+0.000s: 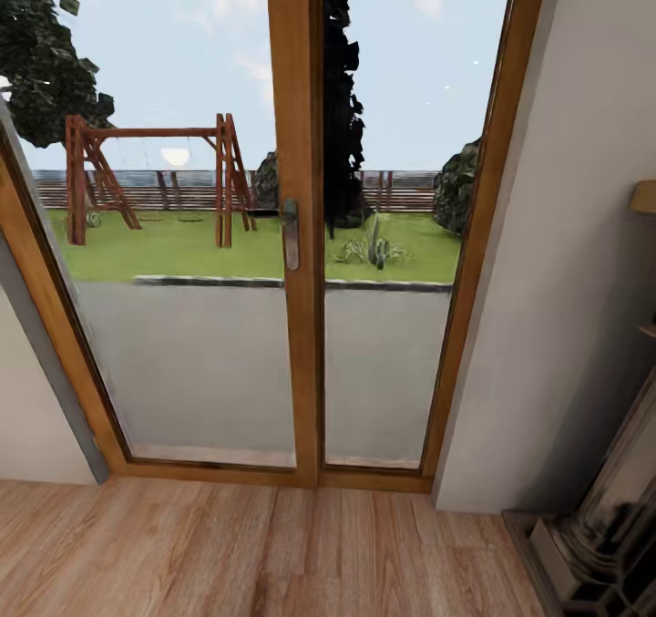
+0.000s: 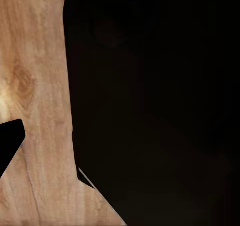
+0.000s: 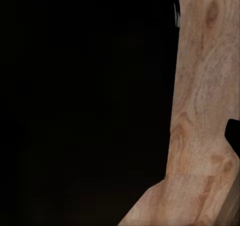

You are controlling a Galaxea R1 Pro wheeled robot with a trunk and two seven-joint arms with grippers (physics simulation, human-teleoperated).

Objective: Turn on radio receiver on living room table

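Dark robot bodywork (image 2: pixel 150 111) hangs above plank floor (image 1: pixel 228 553).

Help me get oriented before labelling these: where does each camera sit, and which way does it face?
Head view: on the robot's head, facing a wood-framed glass door with a garden beyond.
Left wrist view: on the left arm, facing the plank floor; a dark body part blocks most.
Right wrist view: likewise, floor beside dark bulk.
Shared: the wood floor.

Matte black, smooth-edged body (image 2: pixel 160 111)
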